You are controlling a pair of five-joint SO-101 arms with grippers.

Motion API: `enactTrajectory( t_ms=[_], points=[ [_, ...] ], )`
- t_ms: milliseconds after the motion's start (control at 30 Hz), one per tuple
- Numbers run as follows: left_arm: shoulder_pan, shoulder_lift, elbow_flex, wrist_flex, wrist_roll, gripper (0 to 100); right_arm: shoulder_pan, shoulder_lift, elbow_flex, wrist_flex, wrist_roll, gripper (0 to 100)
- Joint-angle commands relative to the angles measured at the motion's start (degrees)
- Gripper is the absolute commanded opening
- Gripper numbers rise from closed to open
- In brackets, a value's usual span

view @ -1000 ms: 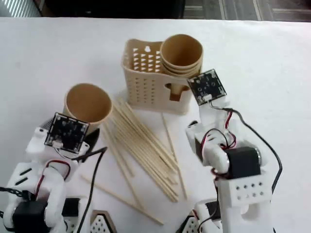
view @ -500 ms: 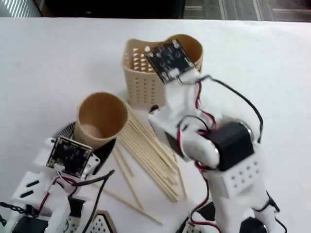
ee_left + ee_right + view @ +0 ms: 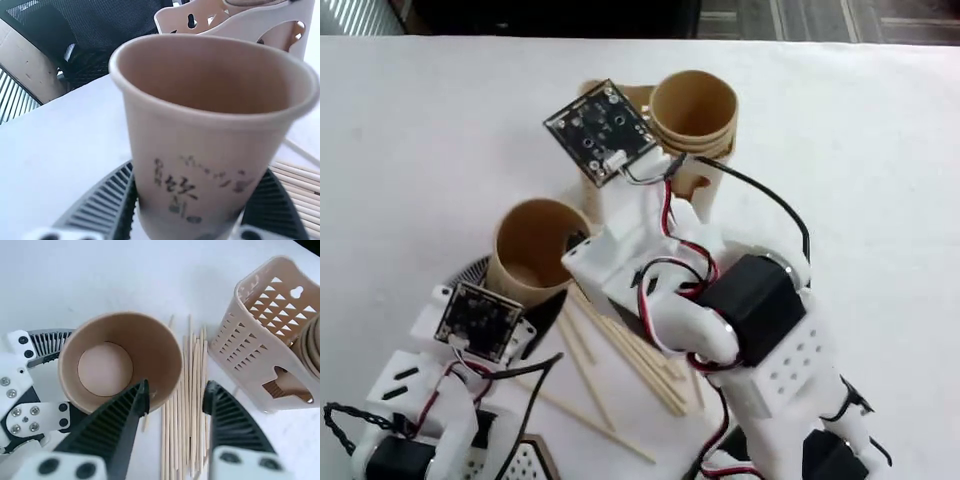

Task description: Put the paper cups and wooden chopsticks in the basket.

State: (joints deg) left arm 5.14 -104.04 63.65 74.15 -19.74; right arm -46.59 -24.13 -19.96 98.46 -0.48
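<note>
While in L fingers (image 3: 97,212), 1 cup (image 3: 210,125).

Desk (image 3: 430,120): plain white, no pattern.

Single paper cup (image 3: 120,362): kraft brown inside and out, paler at the inner base. Smudged dark markings on the outer wall.

Stacked cups (image 3: 692,108): the same brown.

Basket (image 3: 252,335): cream plastic. Walls are patterned with rows of triangular cut-outs above and a grid of small holes below.

Chopsticks (image 3: 189,410): pale natural wood, unmarked.

Left hand (image 3: 187,215) and right hand (image 3: 176,392): black ribbed fingers on white bodies.

Arms (image 3: 775,375): white shells with black motor blocks.

Wires (image 3: 667,215): red and black.

Camera board (image 3: 600,132): black.
</note>
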Motion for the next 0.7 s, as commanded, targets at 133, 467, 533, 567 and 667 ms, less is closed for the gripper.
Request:
enactTrajectory(
  t_ms=[133,467,533,567,667],
  points=[
    [0.75,-0.4,0.0,-2.37,0.62,27,-0.57,8.04,-2.73,-0.04,-0.53,19.5],
    [0.75,-0.4,0.18,-2.37,0.7,27,-0.57,12.18,-3.87,-0.04,0.26,6.0],
    [0.75,-0.4,0.35,-2.37,0.7,27,-0.66,12.09,-3.87,-0.4,4.22,1.7],
    [0.75,-0.4,0.44,-2.37,0.7,27,-0.66,12.0,-3.87,-0.31,5.98,3.0],
    [0.48,-0.4,0.44,-2.11,0.7,32,-0.48,12.0,-3.87,-0.31,6.95,1.9]
  ],
)
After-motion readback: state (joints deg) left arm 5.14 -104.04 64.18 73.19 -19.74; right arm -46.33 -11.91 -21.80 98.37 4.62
